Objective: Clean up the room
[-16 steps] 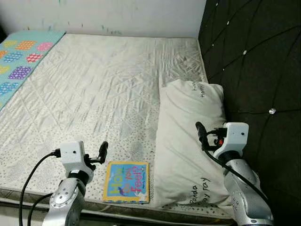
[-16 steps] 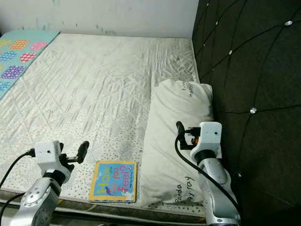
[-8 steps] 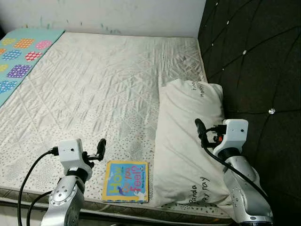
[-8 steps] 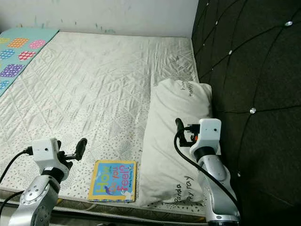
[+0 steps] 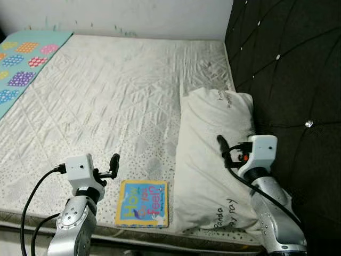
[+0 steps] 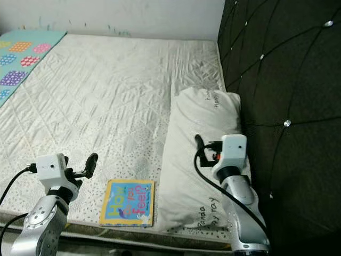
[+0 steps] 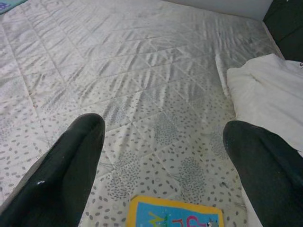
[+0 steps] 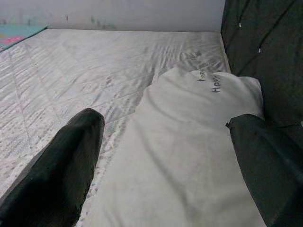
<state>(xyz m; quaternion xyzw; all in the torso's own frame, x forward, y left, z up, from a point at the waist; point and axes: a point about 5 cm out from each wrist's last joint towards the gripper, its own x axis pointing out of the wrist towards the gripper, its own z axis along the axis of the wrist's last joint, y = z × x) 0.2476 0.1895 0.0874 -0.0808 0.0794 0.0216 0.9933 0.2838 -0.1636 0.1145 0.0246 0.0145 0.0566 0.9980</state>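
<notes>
**Book pickup at bed edge: approach notes**

The thin square children's book with a blue cover and yellow border (image 5: 141, 210) lies flat on the quilted off-white mattress (image 5: 117, 90), close to the near edge and just beside the cream pillow with dark lettering (image 5: 213, 160), which sits against the black tufted headboard (image 5: 287, 69). A turquoise blanket with coloured dots (image 5: 21, 64) covers the far left side of the bed.

The left gripper (image 5: 113, 165) hovers above the mattress just left of the book, fingers (image 7: 71, 165) spread wide apart, nothing held. The right gripper (image 5: 222, 149) hangs over the pillow, fingers likewise apart and empty.

Likely step: left arm takes the book. It is flat on soft fabric, so a top-down pinch probably won't get under it. Better to bring one finger in low at the book's left edge, press into the mattress to lift that edge, then close across the cover. Risk: pushing the book under the pillow or off the near edge. The right gripper could brace the pillow side if needed.
</notes>
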